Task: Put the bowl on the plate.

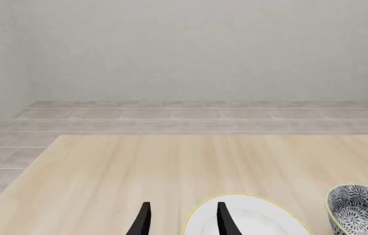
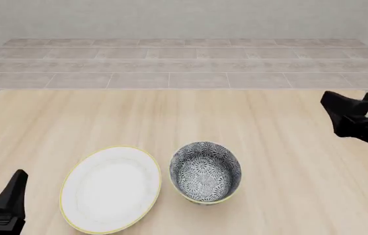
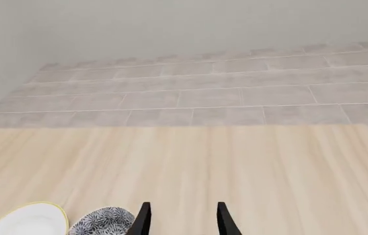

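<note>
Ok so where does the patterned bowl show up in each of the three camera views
Front view: the bowl stands low and just right of centre, immediately right of the plate.
Left wrist view: bowl in the lower right corner, partly cut off by the edge.
Right wrist view: only the bowl's top shows at the bottom edge, left of centre.
Shared landmark: the white plate, beside the bowl in every view.

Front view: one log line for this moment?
bowl: on table, right of plate | left gripper: open, empty | right gripper: open, empty
</note>
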`<control>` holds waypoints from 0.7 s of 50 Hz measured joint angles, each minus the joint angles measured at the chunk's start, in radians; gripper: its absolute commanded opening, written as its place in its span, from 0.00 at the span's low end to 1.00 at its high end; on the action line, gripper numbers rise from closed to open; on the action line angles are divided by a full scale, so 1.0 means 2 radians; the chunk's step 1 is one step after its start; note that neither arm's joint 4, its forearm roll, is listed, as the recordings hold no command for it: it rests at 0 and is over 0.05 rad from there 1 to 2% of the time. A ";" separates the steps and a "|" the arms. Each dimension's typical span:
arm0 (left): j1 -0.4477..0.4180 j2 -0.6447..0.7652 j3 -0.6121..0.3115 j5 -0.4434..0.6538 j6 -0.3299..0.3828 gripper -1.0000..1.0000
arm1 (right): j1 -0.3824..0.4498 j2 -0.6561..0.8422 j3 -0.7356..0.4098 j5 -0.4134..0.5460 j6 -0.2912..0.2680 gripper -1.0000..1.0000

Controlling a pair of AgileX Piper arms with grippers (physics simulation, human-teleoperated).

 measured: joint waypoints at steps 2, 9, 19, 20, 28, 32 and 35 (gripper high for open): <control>0.000 0.000 0.000 0.000 0.000 1.00 | 0.010 0.014 -0.007 0.000 0.002 1.00; 0.000 0.000 0.000 0.000 0.000 1.00 | 0.035 0.052 -0.025 -0.001 0.018 1.00; 0.000 0.000 0.000 0.000 0.000 1.00 | 0.064 0.102 -0.036 -0.013 0.046 1.00; 0.000 0.000 0.000 0.000 0.000 1.00 | 0.067 0.107 -0.037 -0.015 0.048 1.00; 0.000 0.000 0.000 0.000 0.000 1.00 | 0.082 0.139 -0.038 -0.028 0.057 1.00; 0.000 0.000 0.000 0.000 0.000 1.00 | 0.087 0.153 -0.035 -0.036 0.060 1.00; 0.000 0.000 0.000 0.000 0.000 1.00 | 0.090 0.161 -0.032 -0.043 0.061 1.00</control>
